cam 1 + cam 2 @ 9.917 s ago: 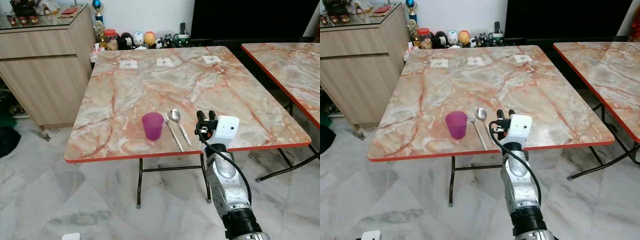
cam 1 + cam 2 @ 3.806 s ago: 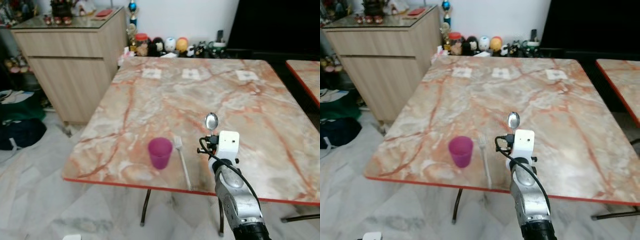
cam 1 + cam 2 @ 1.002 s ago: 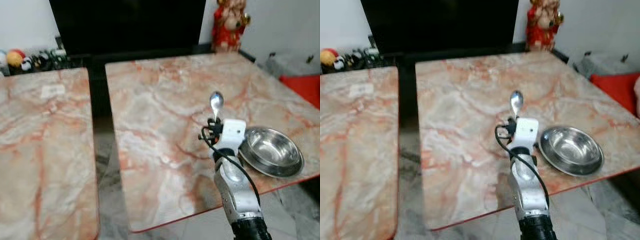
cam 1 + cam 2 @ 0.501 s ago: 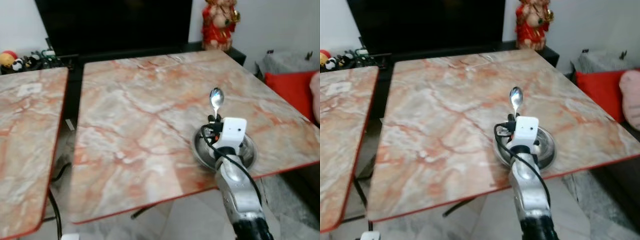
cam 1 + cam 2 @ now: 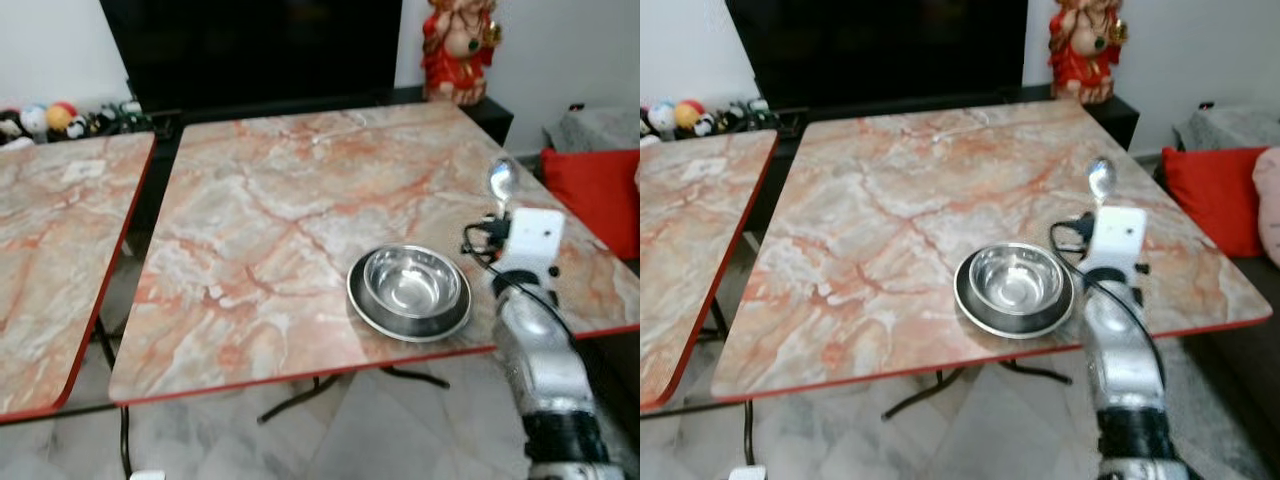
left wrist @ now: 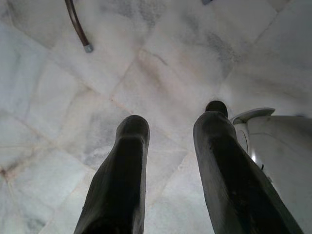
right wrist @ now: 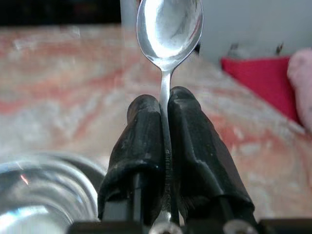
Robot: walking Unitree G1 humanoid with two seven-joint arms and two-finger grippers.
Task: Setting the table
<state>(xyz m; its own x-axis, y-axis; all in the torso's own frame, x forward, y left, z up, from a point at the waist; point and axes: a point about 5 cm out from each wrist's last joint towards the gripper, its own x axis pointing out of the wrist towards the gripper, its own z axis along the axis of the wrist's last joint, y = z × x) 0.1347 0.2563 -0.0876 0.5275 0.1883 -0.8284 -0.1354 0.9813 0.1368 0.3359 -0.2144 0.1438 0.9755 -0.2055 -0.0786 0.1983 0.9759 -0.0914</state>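
A silver spoon (image 5: pixel 500 179) is held about level, bowl forward, its handle pinched in my right gripper (image 7: pixel 165 105), which is shut on it. That gripper (image 5: pixel 495 222) hovers over the marble table (image 5: pixel 270 220) near its right edge, just right of a steel bowl (image 5: pixel 409 283) on a steel plate (image 5: pixel 372 312) close to the front edge. The spoon's bowl (image 7: pixel 169 29) is seen large in the right wrist view, with the steel bowl's rim (image 7: pixel 44 185) beside the fingers. My left gripper (image 6: pixel 168 131) hangs open above the marble floor, nothing between its fingers.
A second marble table (image 5: pixel 50 250) stands to the left across a narrow gap. Behind are a dark TV cabinet (image 5: pixel 250 45) and a red figurine (image 5: pixel 458 50). A red cushion (image 5: pixel 592 185) lies right of the table. A table leg's foot (image 6: pixel 82 34) is on the floor.
The view has swung left and my right gripper with the spoon has shifted from above the steel bowl to its right side. The bowl now lies uncovered.
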